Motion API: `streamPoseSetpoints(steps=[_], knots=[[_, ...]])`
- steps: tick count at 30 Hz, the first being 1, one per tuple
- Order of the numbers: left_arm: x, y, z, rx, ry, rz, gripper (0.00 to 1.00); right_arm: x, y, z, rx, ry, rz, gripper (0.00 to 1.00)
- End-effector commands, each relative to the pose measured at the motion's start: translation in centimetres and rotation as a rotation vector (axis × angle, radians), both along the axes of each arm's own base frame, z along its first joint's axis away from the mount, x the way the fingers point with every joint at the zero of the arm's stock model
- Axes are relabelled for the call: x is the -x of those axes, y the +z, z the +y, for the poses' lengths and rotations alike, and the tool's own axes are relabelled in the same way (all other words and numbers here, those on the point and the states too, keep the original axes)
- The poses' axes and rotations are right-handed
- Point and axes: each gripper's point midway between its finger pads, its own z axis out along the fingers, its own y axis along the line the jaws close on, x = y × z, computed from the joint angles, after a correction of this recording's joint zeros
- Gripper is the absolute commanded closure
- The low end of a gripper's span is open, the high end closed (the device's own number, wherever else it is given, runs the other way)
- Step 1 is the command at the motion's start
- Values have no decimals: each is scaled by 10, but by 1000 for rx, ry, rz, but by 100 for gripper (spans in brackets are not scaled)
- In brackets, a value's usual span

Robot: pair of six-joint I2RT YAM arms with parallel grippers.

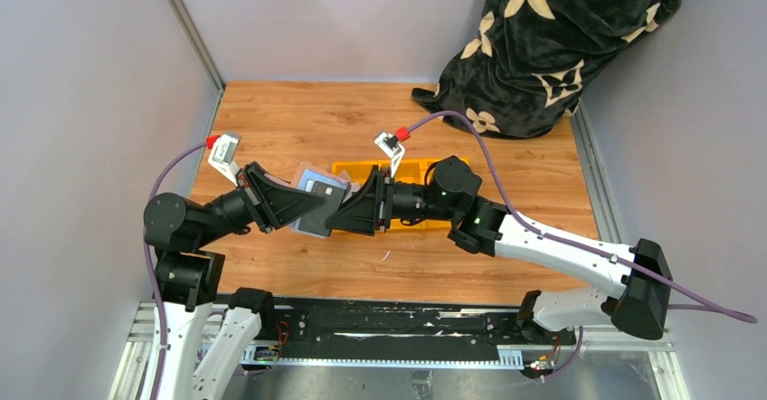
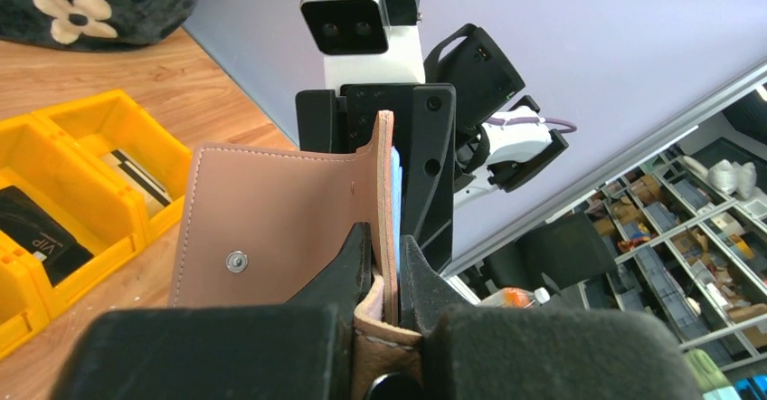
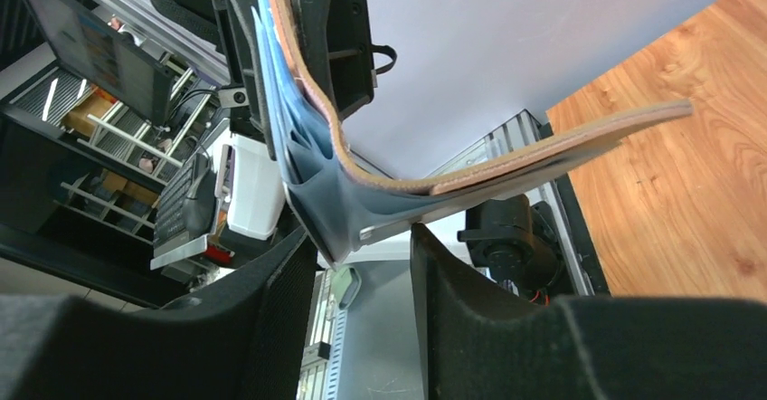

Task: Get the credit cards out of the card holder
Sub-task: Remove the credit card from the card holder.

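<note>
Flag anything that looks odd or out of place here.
The card holder is off the table, pinched by the left gripper, its free flap bent sharply sideways rather than lying flat. A black flowered cloth is heaped over the table's far right corner. Nothing looks spilled or broken.

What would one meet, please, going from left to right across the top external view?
left arm's wrist camera → card holder → right arm's wrist camera → dark flowered cloth
</note>
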Motion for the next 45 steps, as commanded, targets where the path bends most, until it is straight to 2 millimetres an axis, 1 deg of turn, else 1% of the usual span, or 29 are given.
streamPoseSetpoints(steps=[1, 6, 12, 15, 21, 25, 27, 29, 30, 31, 33, 36, 38, 41, 43, 45], knots=[[6, -2, -1, -9, -19, -11, 100, 18, 45, -10, -142, 66, -45, 56], [2, -4, 0, -16, -2, -14, 100, 21, 48, -20, -135, 50, -64, 56], [2, -5, 1, -25, 7, -20, 100, 25, 46, -23, -134, 66, -55, 56], [2, -6, 1, -28, 11, -20, 100, 24, 46, -23, -137, 61, -55, 56], [6, -3, 1, -22, 1, -22, 100, 20, 38, -16, -120, 59, -47, 55], [8, -1, 1, -17, -3, -20, 99, 20, 40, -12, -145, 71, -41, 56], [7, -2, 1, -16, -3, -15, 98, 21, 44, -10, -165, 86, -38, 60], [6, -7, 1, -16, -3, -1, 95, 20, 49, -6, -188, 97, -31, 68], [5, -10, 0, -15, -5, 7, 92, 20, 50, -4, -194, 101, -26, 73], [5, -11, 0, -13, -4, 8, 89, 19, 50, -2, -193, 102, -20, 76], [5, -14, 0, -8, -12, 21, 81, 17, 49, 1, -189, 97, -7, 87], [11, -13, -1, 2, -39, 19, 74, 14, 45, -2, -187, 79, -1, 100], [15, -10, -2, 10, -58, 15, 69, 11, 41, -6, -186, 62, 3, 100], [21, -9, -3, 25, -90, 31, 62, 11, 43, -12, -200, 53, -8, 100], [23, -8, -4, 34, -105, 45, 60, 12, 43, -14, -203, 55, -13, 100], [25, -4, -4, 46, -116, 39, 61, 14, 42, -13, -202, 66, -11, 100]])
